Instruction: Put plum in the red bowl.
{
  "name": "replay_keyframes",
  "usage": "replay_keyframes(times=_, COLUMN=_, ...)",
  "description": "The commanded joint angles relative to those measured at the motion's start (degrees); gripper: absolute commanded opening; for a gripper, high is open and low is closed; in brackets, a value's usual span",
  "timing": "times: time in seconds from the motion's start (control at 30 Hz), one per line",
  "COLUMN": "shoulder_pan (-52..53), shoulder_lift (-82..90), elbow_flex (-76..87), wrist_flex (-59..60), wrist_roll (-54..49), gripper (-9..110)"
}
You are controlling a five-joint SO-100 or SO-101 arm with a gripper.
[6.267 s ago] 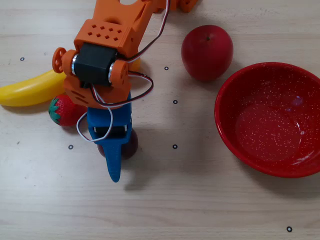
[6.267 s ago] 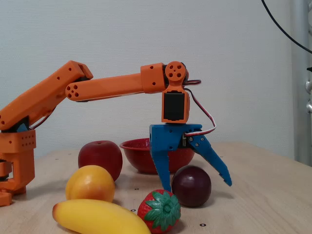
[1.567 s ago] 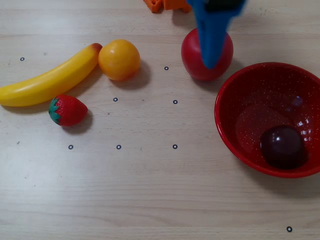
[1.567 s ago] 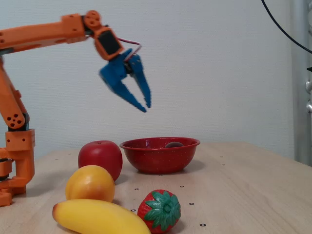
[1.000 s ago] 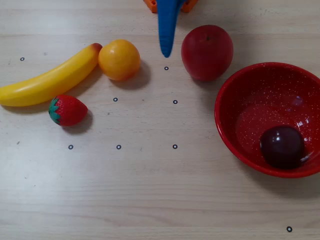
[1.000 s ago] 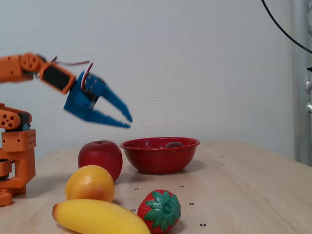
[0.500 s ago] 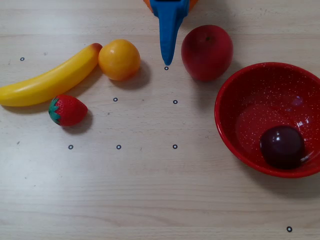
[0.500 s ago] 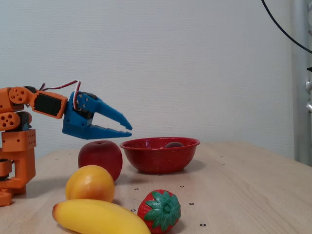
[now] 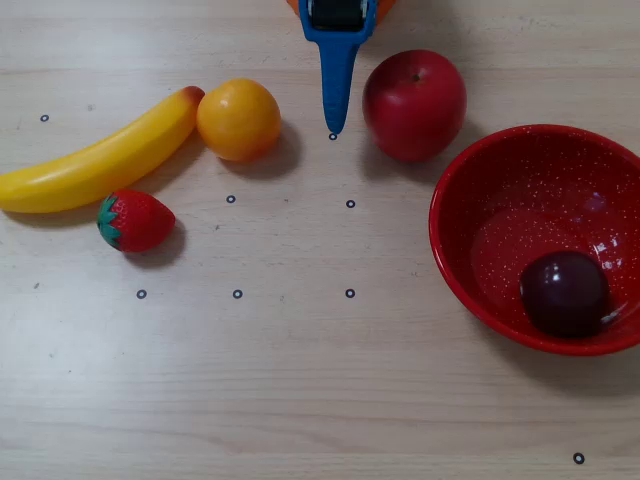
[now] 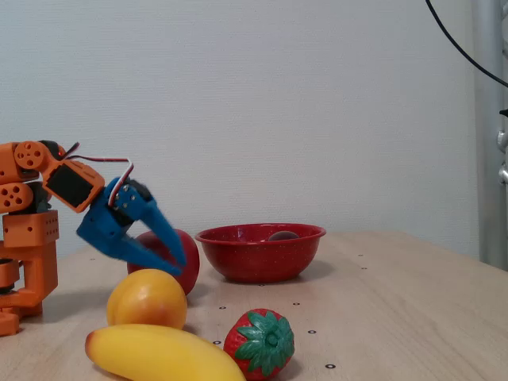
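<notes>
plum (image 9: 564, 292) inside red bowl (image 9: 470, 170), against near wall; nothing else inside.

My arm (image 10: 48, 190) is folded low over its base, wrist tipped down. My pincer (image 10: 176, 266) is empty, jaws together, tips just above the tabletop (image 9: 300, 380).
</notes>
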Motion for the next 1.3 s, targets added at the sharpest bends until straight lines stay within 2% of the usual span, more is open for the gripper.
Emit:
replay_keyframes(times=0.0, shoulder_pan=-0.35, shoulder_lift=0.7, elbow_flex=0.88, wrist_flex=-0.62, wrist_roll=0.09, gripper=0)
replay_keyframes(times=1.27, shoulder_pan=-2.11, shoulder_lift=0.53, elbow_flex=0.88, wrist_flex=0.26, wrist_roll=-1.85, gripper=0)
